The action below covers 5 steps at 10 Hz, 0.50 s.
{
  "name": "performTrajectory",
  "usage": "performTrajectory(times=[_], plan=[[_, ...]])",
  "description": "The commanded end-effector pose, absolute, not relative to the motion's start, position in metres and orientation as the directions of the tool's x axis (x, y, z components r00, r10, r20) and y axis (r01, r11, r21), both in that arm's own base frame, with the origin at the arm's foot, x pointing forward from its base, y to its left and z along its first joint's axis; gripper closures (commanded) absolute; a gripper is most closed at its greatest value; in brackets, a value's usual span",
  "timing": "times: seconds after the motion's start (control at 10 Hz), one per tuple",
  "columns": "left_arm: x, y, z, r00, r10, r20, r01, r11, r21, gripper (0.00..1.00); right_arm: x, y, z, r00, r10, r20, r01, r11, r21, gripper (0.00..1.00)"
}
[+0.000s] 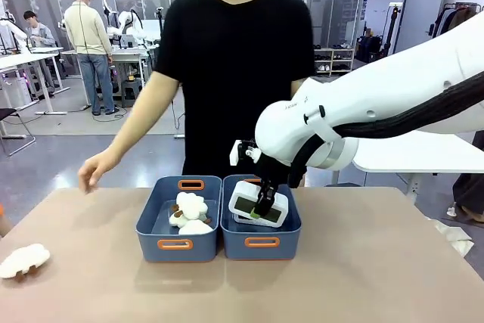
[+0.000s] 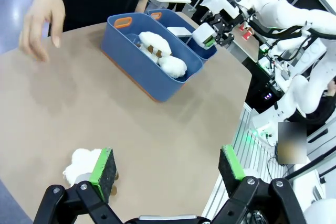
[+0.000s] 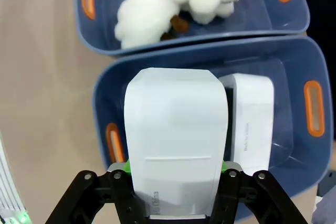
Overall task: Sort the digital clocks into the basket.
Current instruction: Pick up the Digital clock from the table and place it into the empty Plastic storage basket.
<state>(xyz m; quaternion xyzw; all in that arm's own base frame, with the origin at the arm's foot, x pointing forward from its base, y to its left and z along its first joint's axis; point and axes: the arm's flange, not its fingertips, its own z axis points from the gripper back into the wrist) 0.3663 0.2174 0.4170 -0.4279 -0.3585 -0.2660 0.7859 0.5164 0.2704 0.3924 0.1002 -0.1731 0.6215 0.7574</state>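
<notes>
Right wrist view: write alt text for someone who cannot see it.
The right gripper holds a white clock above a blue basket where a second white clock already lies. Beside it, a matching blue basket holds white fluffy toys, on a tan table.

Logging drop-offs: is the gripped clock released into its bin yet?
Not released. The right gripper is shut on the digital clock, held above the right basket, where another clock lies.
</notes>
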Motion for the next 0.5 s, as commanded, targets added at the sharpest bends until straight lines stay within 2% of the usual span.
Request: performTrajectory(times=[0.0,0.2,0.3,0.4], plan=[[0.3650,0.2161,0.4198,0.600,-0.110,0.792,0.725,0.493,-0.481,0.00,0.5207,0.2672,0.3729,0.142,0.926,0.350,-0.982,0.178,-0.071,1.00],[0.3650,0.2161,0.4198,0.600,-0.110,0.792,0.725,0.493,-0.481,0.00,0.5196,0.2658,0.3639,0.145,0.936,0.320,-0.984,0.170,-0.052,1.00],[0.3650,0.2161,0.4198,0.600,-0.110,0.792,0.725,0.493,-0.481,0.00,0.5188,0.2642,0.3664,0.150,0.935,0.322,-0.984,0.174,-0.046,0.29],[0.3650,0.2161,0.4198,0.600,-0.110,0.792,0.725,0.493,-0.481,0.00,0.5184,0.2623,0.3725,0.153,0.928,0.338,-0.983,0.179,-0.046,0.24]])
